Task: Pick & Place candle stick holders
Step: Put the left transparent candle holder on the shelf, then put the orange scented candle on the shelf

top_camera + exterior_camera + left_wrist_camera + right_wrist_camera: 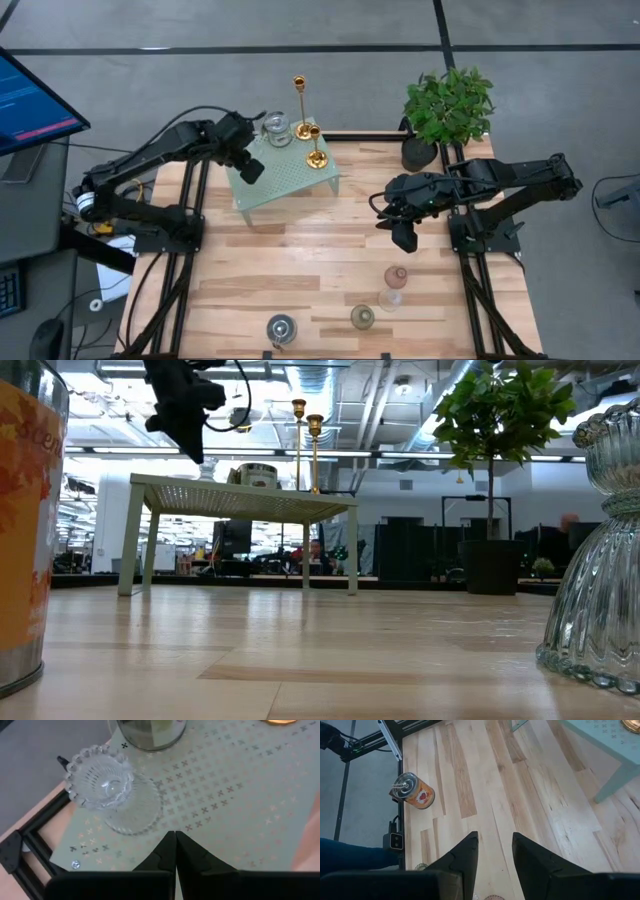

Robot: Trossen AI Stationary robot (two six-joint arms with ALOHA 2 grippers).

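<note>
Two gold candlesticks [308, 122], one clear glass holder [111, 788] standing on rack [290, 180] at 11 o'clock. Left gripper [175, 851] hovering beside glass holder, fully closed, empty. Right gripper [494, 851] waiting at 3 o'clock, partly open, empty.

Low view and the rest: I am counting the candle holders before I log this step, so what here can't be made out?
- Low view: the orange tin and the ribbed glass holder are cut off by the picture's edges.
- Low view: the rack top hides the bases of the gold candlesticks.
- Left wrist view: the silvery cup is cut off at the edge.
- High view: the glass holders near the front edge are too small to tell their shapes.
</note>
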